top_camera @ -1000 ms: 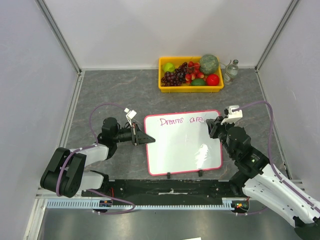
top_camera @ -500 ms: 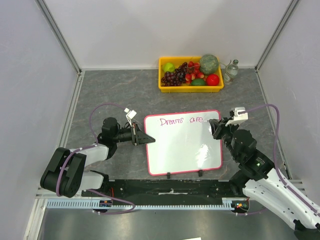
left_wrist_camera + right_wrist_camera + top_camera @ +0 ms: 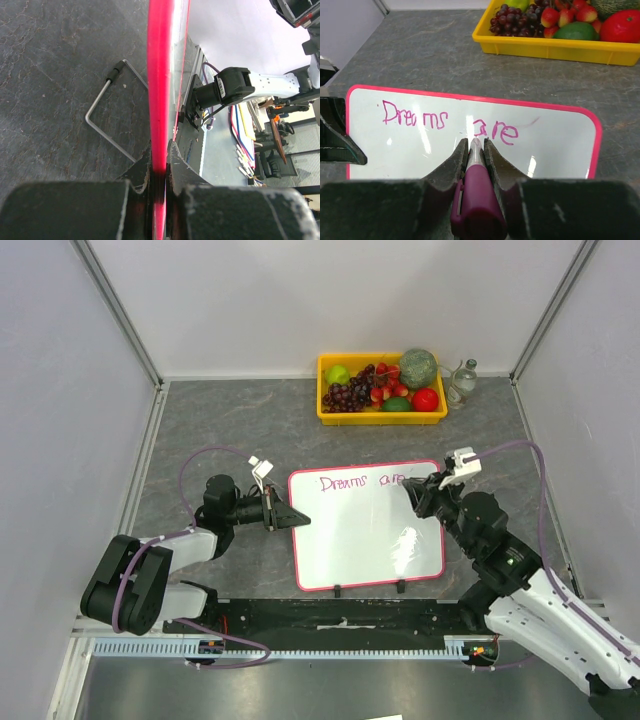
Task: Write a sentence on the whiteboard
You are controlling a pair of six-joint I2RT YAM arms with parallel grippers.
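Tabletop (image 3: 220, 420), one whiteboard (image 3: 350, 540), one marker (image 3: 477, 200), two words (image 3: 415, 117)

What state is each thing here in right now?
whiteboard: propped at a slant, left rim clamped.
sentence: unfinished, reads "Dreams are".
marker: uncapped, tip over the whiteboard.
left end effector: shut on the whiteboard.
right end effector: shut on the marker.
yellow tray: filled with fruit.

- Left arm (image 3: 190, 543), left of the whiteboard (image 3: 365, 540): black joints, white link, looping purple cable (image 3: 205, 451).
- Right arm (image 3: 545, 605), right of it: I see matching colours, another purple cable (image 3: 544, 490).
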